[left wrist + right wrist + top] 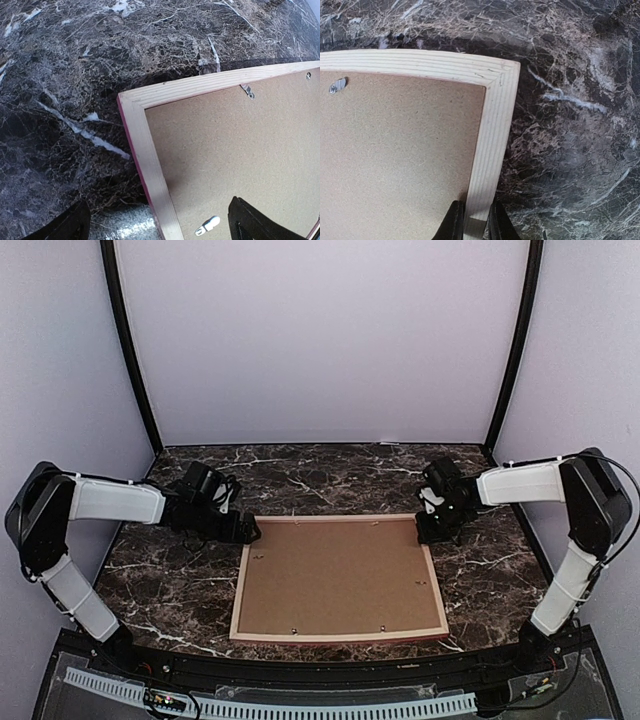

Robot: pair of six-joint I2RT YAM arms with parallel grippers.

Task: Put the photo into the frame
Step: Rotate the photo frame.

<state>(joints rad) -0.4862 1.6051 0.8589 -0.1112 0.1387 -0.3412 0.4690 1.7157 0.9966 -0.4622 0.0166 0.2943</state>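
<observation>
The frame [240, 592] lies face down on the marble table, pale wood reverse up, with a pink edge showing. The brown backing board [340, 575] sits inside it. The photo is hidden. My left gripper [246, 530] is open at the frame's far-left corner. In the left wrist view the gripper [160, 226] straddles the left rail [150, 150], one finger over the table and the other over the board [240, 150]. My right gripper [432, 530] is at the far-right corner. In the right wrist view the gripper [476, 224] is shut on the right rail [492, 125].
Small metal tabs [246, 90] [337, 85] and a white clip [207, 226] sit along the backing board's edges. Grey walls enclose the dark marble table [330, 475] on three sides. A perforated strip runs along the near edge.
</observation>
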